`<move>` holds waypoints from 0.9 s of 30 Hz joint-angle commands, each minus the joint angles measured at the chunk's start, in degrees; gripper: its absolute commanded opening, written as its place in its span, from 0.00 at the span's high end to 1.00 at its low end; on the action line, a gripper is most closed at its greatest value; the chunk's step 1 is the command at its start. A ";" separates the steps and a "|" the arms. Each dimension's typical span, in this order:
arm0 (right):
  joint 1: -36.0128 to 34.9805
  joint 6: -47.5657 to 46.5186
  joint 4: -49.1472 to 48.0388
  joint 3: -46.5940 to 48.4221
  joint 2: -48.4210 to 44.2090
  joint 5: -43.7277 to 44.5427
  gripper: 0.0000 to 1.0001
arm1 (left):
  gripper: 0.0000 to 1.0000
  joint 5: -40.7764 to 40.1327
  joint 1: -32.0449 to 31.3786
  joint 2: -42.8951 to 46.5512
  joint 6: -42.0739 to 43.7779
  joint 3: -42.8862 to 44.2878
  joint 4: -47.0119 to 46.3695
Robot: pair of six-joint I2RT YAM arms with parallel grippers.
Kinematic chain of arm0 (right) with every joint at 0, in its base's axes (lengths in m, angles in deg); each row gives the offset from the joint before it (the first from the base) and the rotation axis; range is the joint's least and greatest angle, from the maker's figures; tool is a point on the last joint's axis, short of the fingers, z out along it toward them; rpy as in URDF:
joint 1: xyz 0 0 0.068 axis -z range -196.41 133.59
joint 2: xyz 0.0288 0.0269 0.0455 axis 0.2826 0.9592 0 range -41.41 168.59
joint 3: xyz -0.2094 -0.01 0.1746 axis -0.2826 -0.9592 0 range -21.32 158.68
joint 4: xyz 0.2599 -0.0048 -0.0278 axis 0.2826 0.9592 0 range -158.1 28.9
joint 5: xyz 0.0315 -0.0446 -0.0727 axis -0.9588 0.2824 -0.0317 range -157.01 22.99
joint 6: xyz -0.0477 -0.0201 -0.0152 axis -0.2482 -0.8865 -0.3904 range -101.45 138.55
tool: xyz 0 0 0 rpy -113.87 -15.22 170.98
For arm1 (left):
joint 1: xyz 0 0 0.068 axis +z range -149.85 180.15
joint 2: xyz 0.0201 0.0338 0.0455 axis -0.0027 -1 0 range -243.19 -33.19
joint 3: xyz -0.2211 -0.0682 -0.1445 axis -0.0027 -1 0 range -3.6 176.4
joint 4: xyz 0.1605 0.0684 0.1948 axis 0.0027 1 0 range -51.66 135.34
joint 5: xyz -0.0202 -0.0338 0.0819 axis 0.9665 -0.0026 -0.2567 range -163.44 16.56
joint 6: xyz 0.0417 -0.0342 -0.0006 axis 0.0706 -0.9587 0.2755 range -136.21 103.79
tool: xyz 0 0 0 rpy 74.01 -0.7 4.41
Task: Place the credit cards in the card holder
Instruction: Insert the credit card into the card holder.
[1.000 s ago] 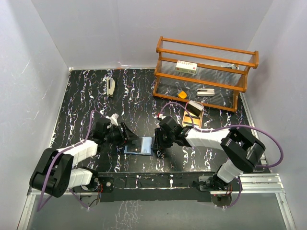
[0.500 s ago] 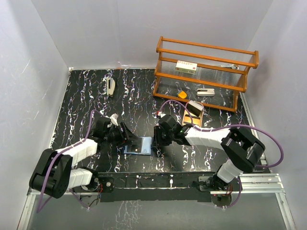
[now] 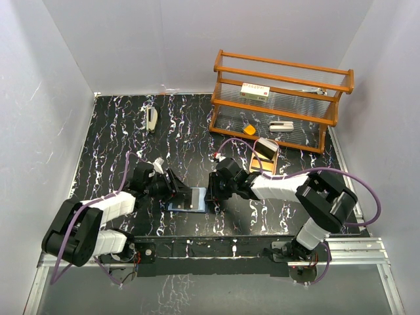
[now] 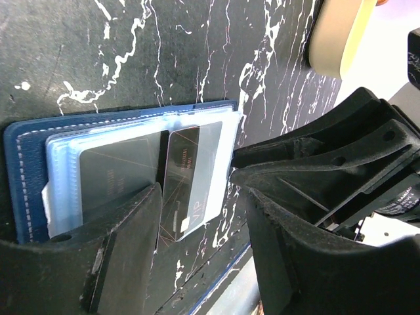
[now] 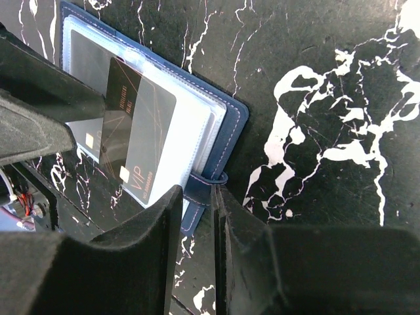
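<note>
The navy card holder lies open on the black marbled table, its pale blue sleeves up. A dark VIP credit card lies partly inside the right-hand sleeve, sticking out towards the holder's middle. Another dark card sits inside a sleeve. My left gripper is open astride the holder's near edge, one finger against the VIP card's edge. From the other side, my right gripper is shut narrowly on the holder's snap tab.
A wooden slatted rack with small items stands at the back right. In front of it lies a gold tray with a pale object on it. A white stapler-like object lies at the back left.
The right gripper and the card holder have shifted slightly left, towards the left gripper. The left gripper stays at the holder, and both grippers keep their opening.
</note>
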 commanded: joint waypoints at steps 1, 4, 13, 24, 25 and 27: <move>-0.07 1.60 -4.78 -1.13 1.11 -0.54 0.78 | 0.47 0.34 -1.24 -0.22 -1.19 -0.66 -0.55; -0.12 1.75 -5.14 -1.08 1.53 -0.88 0.78 | 0.47 0.64 -1.82 -0.99 -1.55 -0.47 -2.21; -0.12 1.21 -4.96 -0.88 1.50 -0.53 0.78 | 0.49 1.27 -4.68 -4.02 -3.57 0.43 -7.28; -0.03 -0.40 -1.22 0.08 -0.83 2.69 0.77 | 0.46 -1.59 -5.62 -0.44 -1.07 3.76 1.57; -0.03 -0.57 -0.29 0.37 -1.39 3.14 0.77 | 0.46 -2.26 -5.65 0.01 -0.27 4.62 3.78; -0.03 -0.76 1.52 1.09 -2.63 3.86 0.75 | 0.44 -3.92 -5.55 0.91 1.66 6.55 8.39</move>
